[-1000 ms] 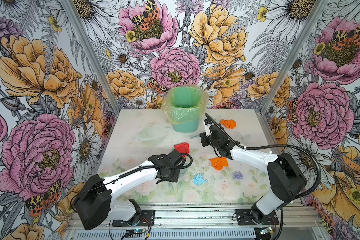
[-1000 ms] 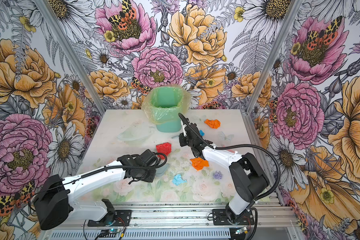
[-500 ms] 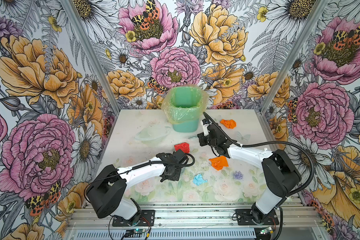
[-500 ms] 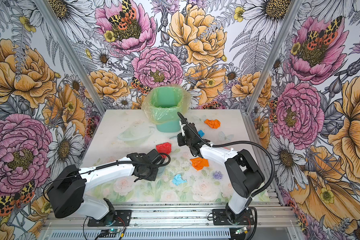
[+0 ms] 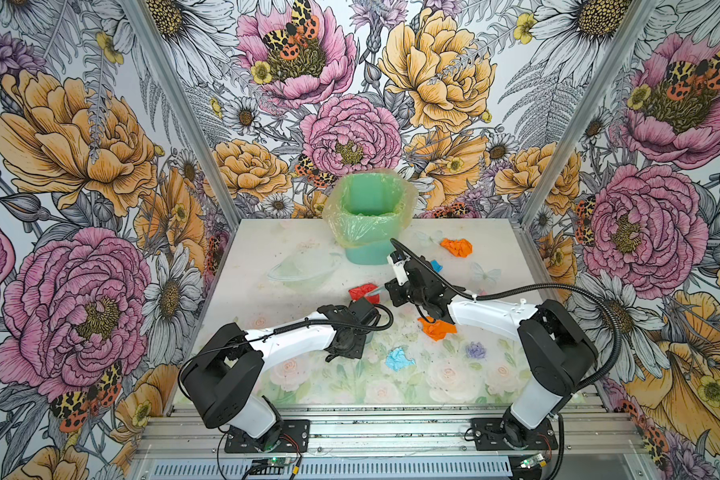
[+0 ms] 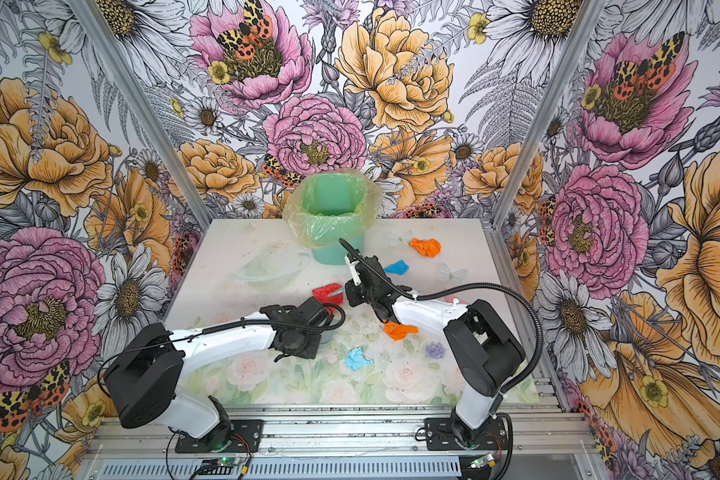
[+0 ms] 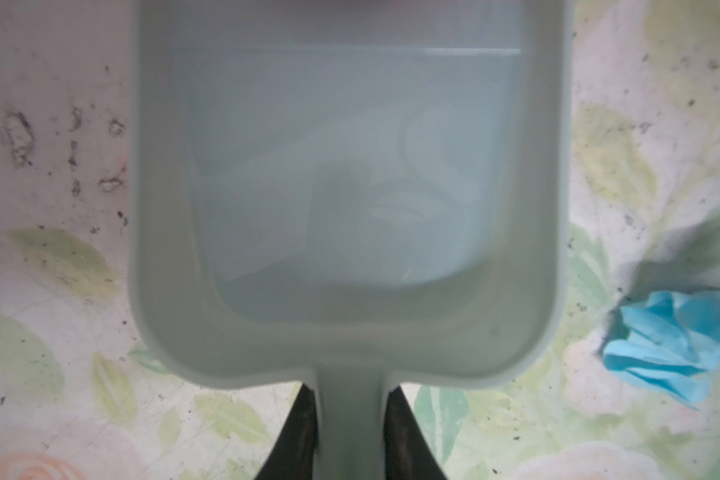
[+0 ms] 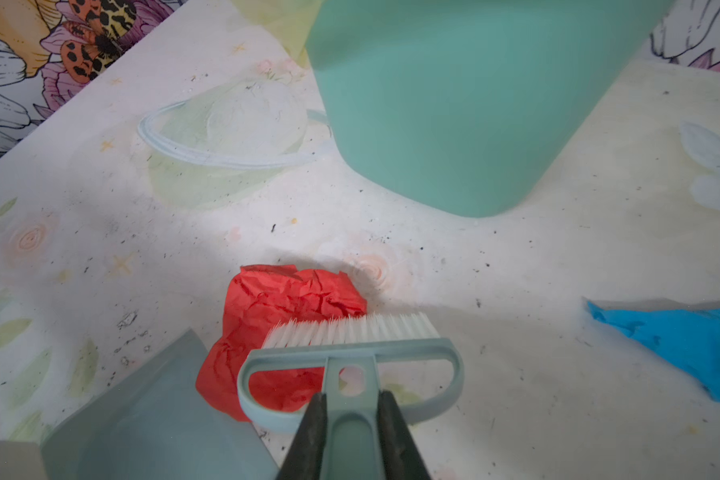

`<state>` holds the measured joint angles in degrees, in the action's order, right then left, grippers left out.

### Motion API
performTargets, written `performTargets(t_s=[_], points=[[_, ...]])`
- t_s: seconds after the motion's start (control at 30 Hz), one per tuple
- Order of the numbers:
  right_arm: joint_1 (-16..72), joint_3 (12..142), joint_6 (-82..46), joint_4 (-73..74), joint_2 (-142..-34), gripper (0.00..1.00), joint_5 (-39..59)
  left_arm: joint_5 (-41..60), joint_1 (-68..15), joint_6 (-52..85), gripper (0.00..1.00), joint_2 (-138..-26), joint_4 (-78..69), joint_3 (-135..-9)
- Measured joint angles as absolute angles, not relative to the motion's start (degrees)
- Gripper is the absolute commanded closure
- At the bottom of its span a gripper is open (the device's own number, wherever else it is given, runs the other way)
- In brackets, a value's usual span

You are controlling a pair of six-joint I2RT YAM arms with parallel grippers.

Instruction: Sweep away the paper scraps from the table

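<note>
Crinkled matt paper scraps (image 8: 292, 299), smooth plastic dustpan (image 7: 350, 166) and brush (image 8: 350, 347) (faintly glossy)

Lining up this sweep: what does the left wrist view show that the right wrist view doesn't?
Only left wrist: the inside of the dustpan, empty; a blue scrap beside it; the left gripper shut on its handle. Only right wrist: the brush in the right gripper, bristles at the red scrap; the bin; a second blue scrap. Both: the dustpan and table.

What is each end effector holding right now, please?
Left end effector: shut on the dustpan handle.
Right end effector: shut on the brush handle.
</note>
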<state>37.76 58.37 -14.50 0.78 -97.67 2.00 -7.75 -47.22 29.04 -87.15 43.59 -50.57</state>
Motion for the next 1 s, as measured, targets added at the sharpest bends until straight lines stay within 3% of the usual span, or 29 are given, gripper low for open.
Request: performTargets(t_s=[0.4,1.0], points=[[39.94,55.59,-10.96,-1.80,-96.86,1.00,7.38,-8.16,-45.82,29.19,1.00,-87.09,40.16,-48.07],[41.71,49.91,-9.10,-8.14,-85.49,1.00,10.74,-8.08,-43.75,28.08,1.00,-86.85,33.71,-45.93]])
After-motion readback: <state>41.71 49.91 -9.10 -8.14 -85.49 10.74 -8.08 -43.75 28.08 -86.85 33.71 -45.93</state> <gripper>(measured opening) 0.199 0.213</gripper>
